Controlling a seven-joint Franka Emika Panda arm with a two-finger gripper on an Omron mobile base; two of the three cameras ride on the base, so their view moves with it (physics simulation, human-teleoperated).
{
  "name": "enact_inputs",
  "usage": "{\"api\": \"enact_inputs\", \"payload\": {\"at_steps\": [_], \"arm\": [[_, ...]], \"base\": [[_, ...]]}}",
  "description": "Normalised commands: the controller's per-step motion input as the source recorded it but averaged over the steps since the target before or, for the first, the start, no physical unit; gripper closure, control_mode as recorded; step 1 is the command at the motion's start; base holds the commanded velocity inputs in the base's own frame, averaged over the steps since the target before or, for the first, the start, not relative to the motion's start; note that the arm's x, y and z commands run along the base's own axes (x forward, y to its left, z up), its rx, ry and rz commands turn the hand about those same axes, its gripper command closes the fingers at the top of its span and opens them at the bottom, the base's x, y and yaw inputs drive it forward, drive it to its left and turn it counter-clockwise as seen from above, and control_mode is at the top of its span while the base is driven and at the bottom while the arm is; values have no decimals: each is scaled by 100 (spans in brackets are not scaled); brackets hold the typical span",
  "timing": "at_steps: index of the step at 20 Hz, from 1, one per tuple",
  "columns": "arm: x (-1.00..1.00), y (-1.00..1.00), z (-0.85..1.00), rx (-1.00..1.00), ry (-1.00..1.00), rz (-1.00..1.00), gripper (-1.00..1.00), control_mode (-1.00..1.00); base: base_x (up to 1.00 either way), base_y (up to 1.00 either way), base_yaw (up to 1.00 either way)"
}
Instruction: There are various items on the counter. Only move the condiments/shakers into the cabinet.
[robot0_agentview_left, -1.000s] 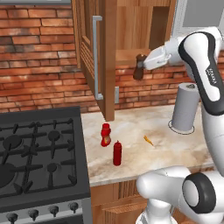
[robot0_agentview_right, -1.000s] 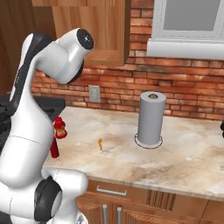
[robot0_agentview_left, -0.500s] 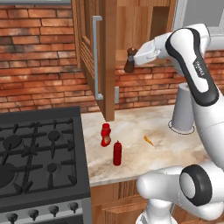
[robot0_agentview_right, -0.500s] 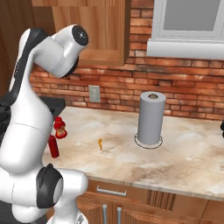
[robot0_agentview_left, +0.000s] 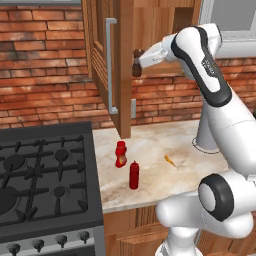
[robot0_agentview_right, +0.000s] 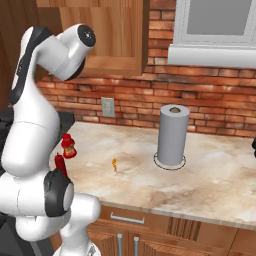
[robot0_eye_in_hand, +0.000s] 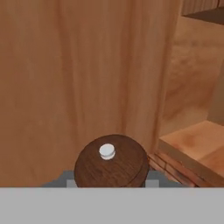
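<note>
My gripper (robot0_agentview_left: 136, 61) is shut on the small dark brown shaker (robot0_agentview_left: 135, 69), held high beside the edge of the cabinet's open door (robot0_agentview_left: 102, 60). The hand view looks down on the shaker's round brown top with its white knob (robot0_eye_in_hand: 107, 151). Behind it is the door panel, and the cabinet's wooden shelf (robot0_eye_in_hand: 197, 148) lies to the right. On the counter (robot0_agentview_left: 155, 142) below stand the curvy red squeeze bottle (robot0_agentview_left: 120, 154) and the slim red bottle (robot0_agentview_left: 134, 175). The orange carrot-like piece (robot0_agentview_left: 170, 160) lies to their right. In the right base view only the slim red bottle sits partly behind the arm.
A black gas stove (robot0_agentview_left: 45, 175) takes up the left. A grey paper towel roll (robot0_agentview_right: 172, 135) stands on the counter (robot0_agentview_right: 215, 175) near the brick wall. The cabinet door's grey bar handle (robot0_agentview_left: 111, 70) faces left. A wall socket (robot0_agentview_right: 107, 107) is on the bricks.
The arm has carried the shaker leftward and slightly up, from in front of the open cabinet to the door's edge. The bottles and carrot piece have not moved.
</note>
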Motion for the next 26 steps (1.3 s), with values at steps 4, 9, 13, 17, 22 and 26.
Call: {"api": "enact_inputs", "payload": {"at_steps": [4,9,13,17,22,26], "arm": [[53,22,17,0,7,0,100,-100],[59,4,0,0,0,0,100,-100],[57,0,0,0,2,0,100,-100],[45,0,-8,0,4,0,100,-100],[38,5,-14,0,6,0,100,-100],[34,14,-25,0,7,0,100,-100]], "base": [[0,0,0],[0,0,0],[0,0,0],[0,0,0],[0,0,0],[0,0,0]]}}
